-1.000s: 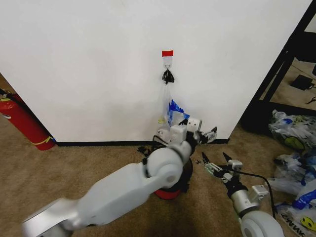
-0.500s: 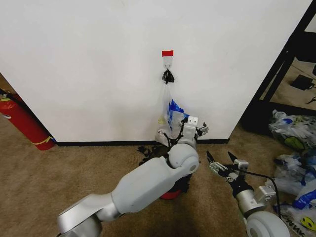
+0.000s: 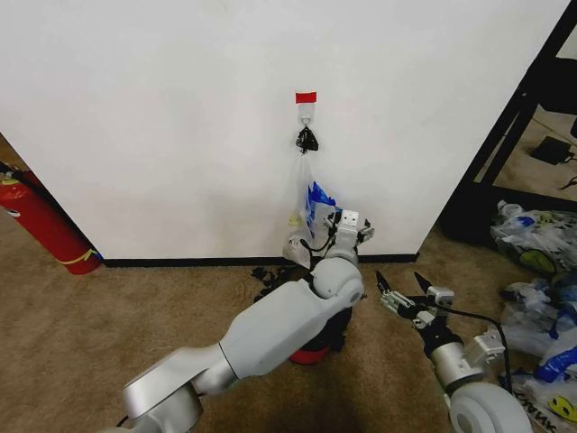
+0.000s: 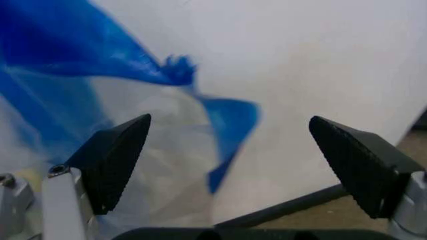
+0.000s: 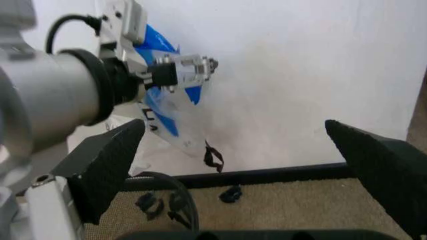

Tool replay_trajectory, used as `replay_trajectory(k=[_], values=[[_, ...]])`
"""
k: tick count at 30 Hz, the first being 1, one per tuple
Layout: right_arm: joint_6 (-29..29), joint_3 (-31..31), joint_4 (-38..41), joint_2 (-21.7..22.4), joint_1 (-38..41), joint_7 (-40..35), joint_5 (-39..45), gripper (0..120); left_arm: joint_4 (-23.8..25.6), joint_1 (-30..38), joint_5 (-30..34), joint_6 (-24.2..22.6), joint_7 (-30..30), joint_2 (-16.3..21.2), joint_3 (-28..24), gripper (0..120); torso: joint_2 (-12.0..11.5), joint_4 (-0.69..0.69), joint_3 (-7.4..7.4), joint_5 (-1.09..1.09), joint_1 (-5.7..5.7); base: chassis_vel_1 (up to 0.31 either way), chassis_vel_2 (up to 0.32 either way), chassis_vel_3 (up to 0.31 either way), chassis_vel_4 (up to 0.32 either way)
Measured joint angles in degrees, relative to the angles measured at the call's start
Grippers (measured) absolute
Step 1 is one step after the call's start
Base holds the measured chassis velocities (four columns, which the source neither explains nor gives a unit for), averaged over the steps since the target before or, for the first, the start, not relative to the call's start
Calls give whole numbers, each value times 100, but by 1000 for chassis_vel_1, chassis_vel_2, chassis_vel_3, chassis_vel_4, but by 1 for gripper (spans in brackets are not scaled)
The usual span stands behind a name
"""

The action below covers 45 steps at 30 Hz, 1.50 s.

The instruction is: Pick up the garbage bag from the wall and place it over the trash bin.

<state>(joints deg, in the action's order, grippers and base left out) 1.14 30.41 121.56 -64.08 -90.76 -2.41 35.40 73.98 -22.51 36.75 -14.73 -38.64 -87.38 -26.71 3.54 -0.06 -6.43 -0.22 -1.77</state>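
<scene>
The thin translucent garbage bag (image 3: 309,200) with blue handles hangs from the white wall (image 3: 162,117); the left pincer (image 4: 233,165), spread wide, should close squarely on the plastic, while the right pincer (image 3: 405,299) waits open.

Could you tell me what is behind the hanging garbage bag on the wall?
Behind the thin translucent white garbage bag with blue handles is the plain white wall. The left tool and arm cover only the right side of the bag's lower part, so its bottom can be seen left of them.

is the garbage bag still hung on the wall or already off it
Still hung. The garbage bag dangles from the hook under the red tape. The left pincer, open, is at its lower part, not closed on it.
</scene>
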Motion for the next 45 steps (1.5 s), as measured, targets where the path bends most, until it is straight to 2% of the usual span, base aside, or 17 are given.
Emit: replay_trajectory(k=[9,11,14,16,18,20,22,24,28,31,36,44,45], values=[[29,-17,9,29,74,-6,74,100,-313,81,-19,56,116,-196,-42,94,0,-3,1,0,0,0,0,0,0],[37,-16,27,29,80,-10,96,100,-412,104,-49,67,137,-250,-59,89,0,-2,0,0,0,0,0,0,0],[39,14,44,29,47,-10,118,100,-638,178,-113,145,168,-311,-44,78,0,-3,0,1,0,0,0,0,0],[39,20,44,30,40,-10,124,100,-682,195,-121,167,170,-314,-42,75,0,-3,0,1,0,0,0,0,0],[36,49,44,36,29,-9,161,100,-821,240,-128,208,178,-340,-32,65,0,-1,0,0,0,0,0,0,0],[35,67,44,36,30,-9,188,100,-884,245,-128,211,184,-356,-29,60,0,-1,0,0,0,0,0,0,0],[36,79,56,36,30,-10,231,100,-926,233,-121,195,185,-368,-26,48,0,-2,1,1,0,0,0,0,0],[36,82,66,37,31,-10,238,100,-937,227,-114,177,184,-371,-26,45,0,-2,0,0,0,0,0,0,0],[38,89,109,39,37,-19,259,100,-1000,244,-94,77,184,-348,-28,28,0,-2,0,0,0,0,0,0,0],[39,91,112,35,33,-20,260,100,-993,254,-60,40,189,-285,-32,20,0,-3,0,0,0,0,0,0,0],[39,98,112,28,9,-22,272,100,-882,280,6,21,215,-48,-32,0,0,-2,0,0,0,0,0,0,0],[55,62,131,26,63,-47,302,100,-367,172,272,4,126,283,99,0,0,-3,0,-1,0,0,0,0,0],[62,39,131,23,82,-62,347,100,-20,63,414,59,123,452,188,0,1,-2,0,-1,0,0,0,0,0]])
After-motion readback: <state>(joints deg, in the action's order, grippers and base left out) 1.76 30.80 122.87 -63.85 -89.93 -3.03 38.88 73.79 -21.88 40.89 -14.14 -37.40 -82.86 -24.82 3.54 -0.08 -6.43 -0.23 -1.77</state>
